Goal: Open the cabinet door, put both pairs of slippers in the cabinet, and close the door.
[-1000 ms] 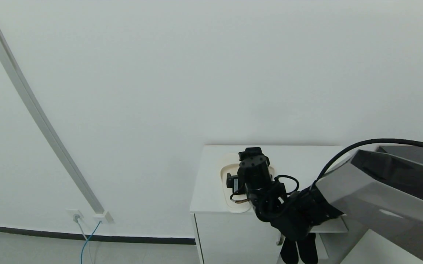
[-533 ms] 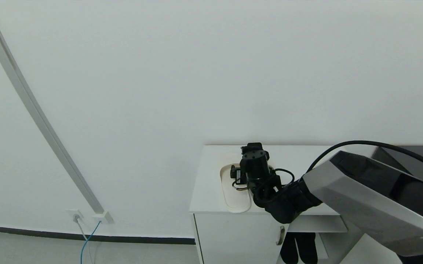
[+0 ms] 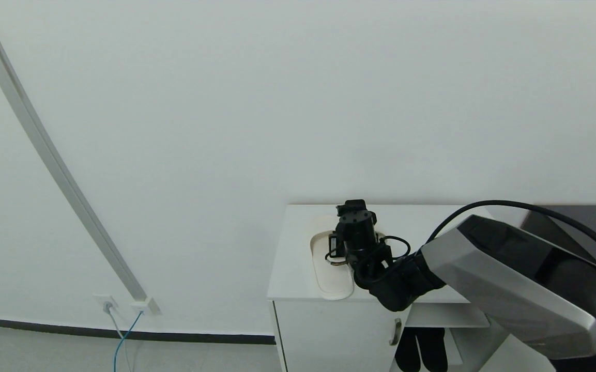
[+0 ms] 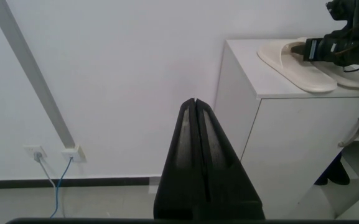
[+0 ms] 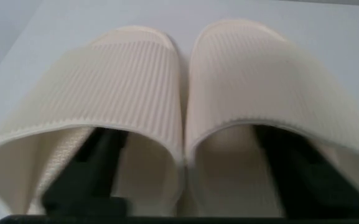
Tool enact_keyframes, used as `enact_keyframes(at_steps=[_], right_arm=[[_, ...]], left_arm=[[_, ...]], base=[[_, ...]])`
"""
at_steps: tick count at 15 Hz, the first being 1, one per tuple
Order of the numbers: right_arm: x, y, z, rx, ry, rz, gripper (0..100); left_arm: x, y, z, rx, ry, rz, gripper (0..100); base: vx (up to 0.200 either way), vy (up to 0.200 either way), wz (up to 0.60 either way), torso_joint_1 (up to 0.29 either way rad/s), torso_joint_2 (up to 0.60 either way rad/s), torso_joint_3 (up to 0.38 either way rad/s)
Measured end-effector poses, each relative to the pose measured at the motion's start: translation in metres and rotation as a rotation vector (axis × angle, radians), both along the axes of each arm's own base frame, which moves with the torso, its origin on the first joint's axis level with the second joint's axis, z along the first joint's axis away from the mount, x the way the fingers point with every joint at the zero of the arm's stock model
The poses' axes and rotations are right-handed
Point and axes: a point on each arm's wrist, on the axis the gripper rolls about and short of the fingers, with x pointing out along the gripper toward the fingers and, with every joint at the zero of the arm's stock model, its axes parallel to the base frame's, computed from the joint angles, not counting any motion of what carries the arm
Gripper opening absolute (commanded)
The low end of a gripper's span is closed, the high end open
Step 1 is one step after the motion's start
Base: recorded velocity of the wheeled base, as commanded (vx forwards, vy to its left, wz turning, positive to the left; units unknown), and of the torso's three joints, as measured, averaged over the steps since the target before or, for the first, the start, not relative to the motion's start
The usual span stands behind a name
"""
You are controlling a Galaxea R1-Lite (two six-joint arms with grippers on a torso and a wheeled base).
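Observation:
A pair of cream slippers point(image 5: 241, 81) lies side by side on top of the white cabinet point(image 3: 292, 268), near its left end point(image 3: 331, 274). My right gripper point(image 5: 185, 186) is open, with one black finger point(image 5: 86, 180) inside the left slipper's strap and the other inside the right one. In the head view it hangs over the slippers' middle point(image 3: 335, 252). A black pair of slippers point(image 3: 422, 349) stands on the cabinet's lower shelf. My left gripper point(image 4: 195, 143) is shut on nothing, low and to the left of the cabinet point(image 4: 291, 137).
The cabinet's left door has a metal handle point(image 3: 395, 330) and is shut; the section to its right shows an open shelf point(image 3: 453, 316). A wall socket with a blue cable point(image 3: 106, 302) and a slanted conduit point(image 3: 44, 144) are on the wall at left.
My right arm has moved farther back over the cabinet top, and its fingers have gone into the cream slippers. The left gripper has stayed still.

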Motion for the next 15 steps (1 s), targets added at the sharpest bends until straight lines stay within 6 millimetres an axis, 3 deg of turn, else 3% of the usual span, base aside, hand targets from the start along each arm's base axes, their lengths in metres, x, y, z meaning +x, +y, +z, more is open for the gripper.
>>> enact_keyframes(at_steps=[8,11,15], right_arm=[[-0.003,-0.002,0.005,-0.005,-0.002,0.002,0],[-0.019,-0.014,0.036,0.013,-0.014,0.035,0],[-0.067,-0.048,0.083,0.024,-0.006,0.16,0]], left_arm=[[0.0,0.0,0.0,0.0,0.0,-0.001,0],[0.0,0.0,0.0,0.001,0.0,-0.001,0],[0.0,0.0,0.0,0.002,0.0,-0.001,0]], base=[[0.0,0.0,0.0,0.0,0.0,0.0],[0.0,0.0,0.0,0.0,0.0,0.0],[0.0,0.0,0.0,0.0,0.0,0.0]])
